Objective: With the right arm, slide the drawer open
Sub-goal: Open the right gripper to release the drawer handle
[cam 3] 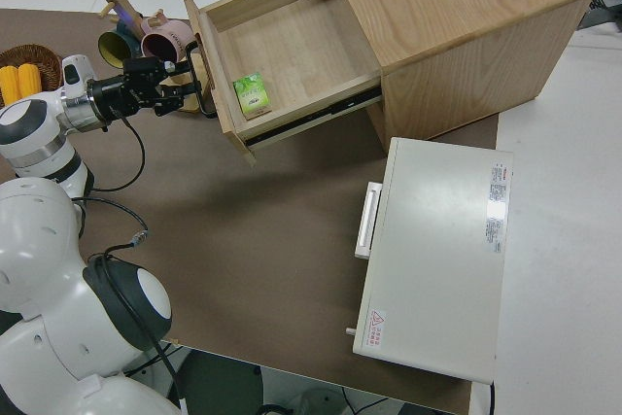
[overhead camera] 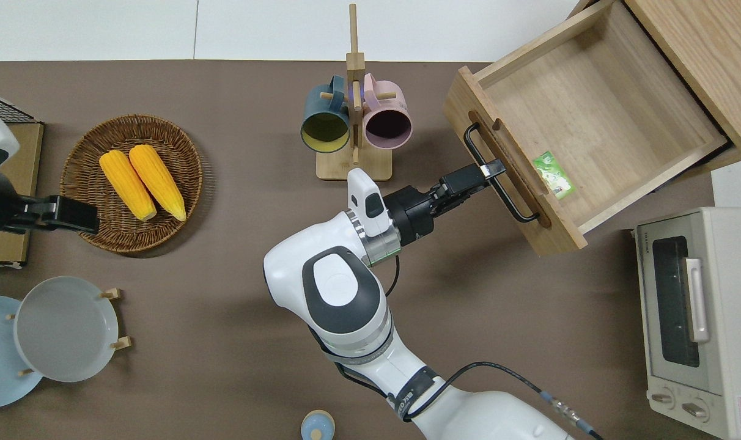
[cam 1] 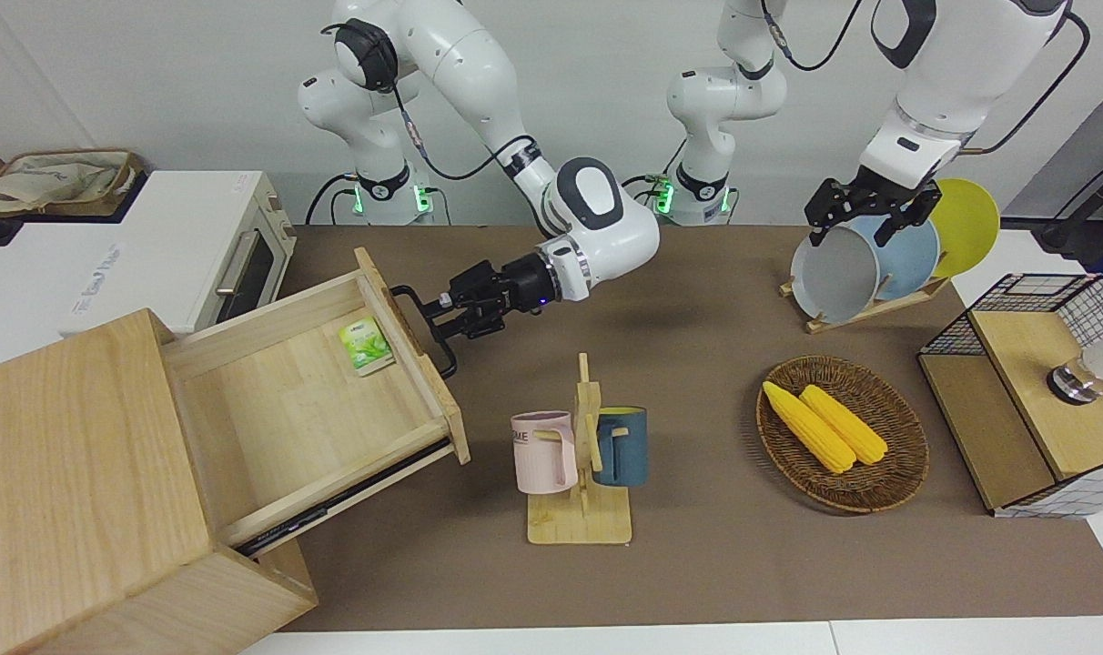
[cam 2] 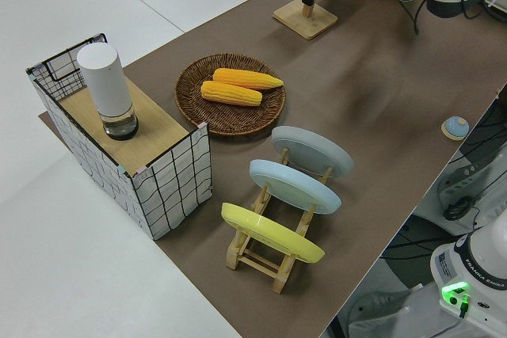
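1. The drawer point(cam 1: 306, 400) is seen pulled well out of the big pale wooden box point(cam 1: 87, 491), which stands at the right arm's end of the table point(cam 1: 697, 564).
2. The black bar handle point(overhead camera: 499, 174) on the drawer front is being released by the right gripper point(overhead camera: 491, 168); its fingers are opening around the bar near its middle, as shown in the overhead view.
3. The right arm point(cam 1: 597, 227) is stretched low across the table toward the drawer front, and a small blue light is shown on its black wrist.
4. A small green packet point(cam 1: 366, 347) is seen lying inside the drawer, against the inner face of the front panel.
5. A white toaster oven point(overhead camera: 700, 318) is placed beside the wooden box, nearer to the robots.
6. A wooden mug stand point(cam 1: 583, 455) carrying a pink mug point(cam 1: 544, 451) and a dark blue mug point(cam 1: 621, 446) is set near the drawer front, farther from the robots than the right gripper.
7. A wicker basket point(cam 1: 888, 482) holding two corn cobs point(cam 1: 824, 424) is found toward the left arm's end of the table.
8. The left arm is parked; the left gripper point(cam 1: 865, 218) is wide open.
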You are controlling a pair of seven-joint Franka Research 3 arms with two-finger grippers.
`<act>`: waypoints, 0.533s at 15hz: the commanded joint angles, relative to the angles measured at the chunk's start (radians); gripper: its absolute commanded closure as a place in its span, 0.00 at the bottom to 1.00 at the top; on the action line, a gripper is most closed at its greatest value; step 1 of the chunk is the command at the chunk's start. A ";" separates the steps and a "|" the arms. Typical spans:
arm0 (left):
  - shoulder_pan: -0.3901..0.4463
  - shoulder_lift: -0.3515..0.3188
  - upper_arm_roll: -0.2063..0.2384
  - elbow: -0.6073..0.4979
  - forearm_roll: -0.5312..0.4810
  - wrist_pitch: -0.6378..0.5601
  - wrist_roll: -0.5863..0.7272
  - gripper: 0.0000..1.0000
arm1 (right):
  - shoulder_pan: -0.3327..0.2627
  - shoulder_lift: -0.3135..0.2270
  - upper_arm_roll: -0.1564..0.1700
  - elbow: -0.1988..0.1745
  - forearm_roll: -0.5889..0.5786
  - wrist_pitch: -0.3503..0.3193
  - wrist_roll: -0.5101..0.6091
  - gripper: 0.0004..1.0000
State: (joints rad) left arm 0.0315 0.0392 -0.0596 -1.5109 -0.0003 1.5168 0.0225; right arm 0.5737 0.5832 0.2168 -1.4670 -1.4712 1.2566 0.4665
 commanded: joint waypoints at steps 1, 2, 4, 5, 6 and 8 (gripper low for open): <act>0.004 0.011 -0.006 0.026 0.017 -0.020 0.010 0.01 | 0.008 -0.008 -0.008 0.005 0.006 -0.013 -0.023 0.02; 0.004 0.011 -0.006 0.024 0.017 -0.020 0.010 0.01 | 0.008 -0.008 -0.008 0.005 0.008 -0.013 -0.023 0.02; 0.004 0.011 -0.006 0.024 0.017 -0.020 0.010 0.01 | 0.008 -0.008 -0.008 0.011 0.008 -0.013 -0.017 0.02; 0.004 0.011 -0.006 0.026 0.017 -0.020 0.010 0.01 | 0.009 -0.008 -0.007 0.013 0.008 -0.013 -0.017 0.02; 0.004 0.011 -0.006 0.026 0.017 -0.020 0.010 0.01 | 0.009 -0.008 -0.004 0.014 0.009 -0.013 -0.016 0.02; 0.004 0.011 -0.006 0.026 0.017 -0.020 0.010 0.01 | 0.032 -0.008 0.000 0.023 0.041 -0.022 -0.005 0.02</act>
State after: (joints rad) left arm 0.0315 0.0392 -0.0596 -1.5109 -0.0003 1.5168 0.0225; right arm 0.5772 0.5830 0.2152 -1.4582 -1.4710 1.2558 0.4651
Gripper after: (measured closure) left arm 0.004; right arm 0.018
